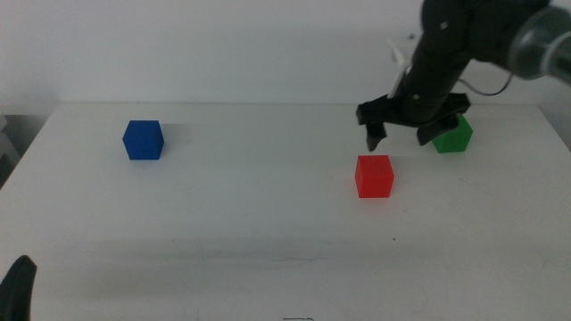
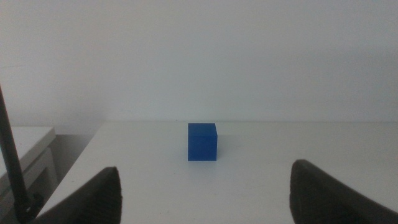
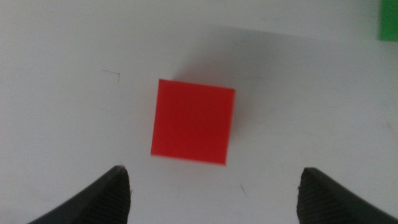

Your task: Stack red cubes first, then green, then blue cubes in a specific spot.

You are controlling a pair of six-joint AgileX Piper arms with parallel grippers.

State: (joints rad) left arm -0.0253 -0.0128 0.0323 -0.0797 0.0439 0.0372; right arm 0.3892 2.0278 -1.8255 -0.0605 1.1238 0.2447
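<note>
While the right gripper (image 1: pixel 399 136) hangs above the white table (image 1: pixel 268 232) with its jaws spread wide, the red cube (image 1: pixel 374 176) sits just below and in front of them, untouched. It is plain, matte, bright red. The green cube (image 1: pixel 454 135) lies just behind that gripper. The left gripper (image 2: pixel 205 186), also spread, waits facing the blue cube (image 2: pixel 203 142).
</note>
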